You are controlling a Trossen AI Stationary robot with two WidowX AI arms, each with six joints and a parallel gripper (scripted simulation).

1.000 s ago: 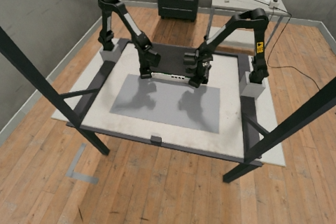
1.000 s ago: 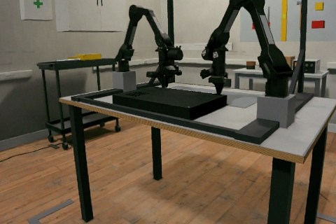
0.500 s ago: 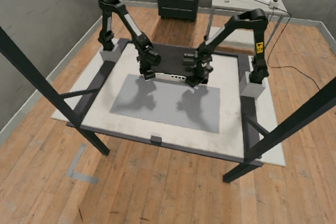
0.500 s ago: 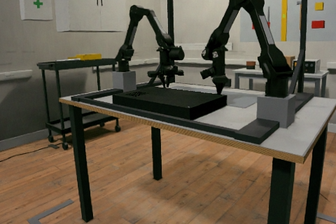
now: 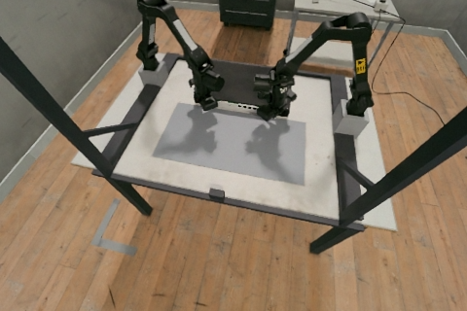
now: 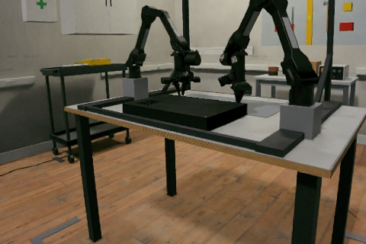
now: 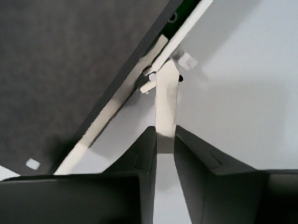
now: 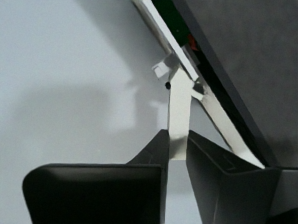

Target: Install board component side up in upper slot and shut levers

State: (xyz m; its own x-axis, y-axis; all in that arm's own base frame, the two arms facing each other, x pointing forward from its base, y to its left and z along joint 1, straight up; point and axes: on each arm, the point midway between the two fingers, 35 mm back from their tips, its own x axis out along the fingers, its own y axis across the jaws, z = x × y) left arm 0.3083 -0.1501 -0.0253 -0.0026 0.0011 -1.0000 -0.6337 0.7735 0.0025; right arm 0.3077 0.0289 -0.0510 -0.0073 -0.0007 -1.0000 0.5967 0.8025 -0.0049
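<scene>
Pinching a pale lever (image 7: 166,102) at centre frame with the left hand (image 5: 209,105) (image 6: 239,99) (image 7: 163,132); likewise pinching another lever (image 8: 180,112) with the right hand (image 5: 266,116) (image 6: 181,94) (image 8: 175,136).

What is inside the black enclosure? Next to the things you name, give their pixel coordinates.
Just past the enclosure's (image 6: 183,107) (image 7: 75,60) (image 8: 240,60) front edge, a thin strip of green board (image 7: 186,19) (image 8: 171,21) shows. The enclosure's top covers whatever is deeper inside.
</scene>
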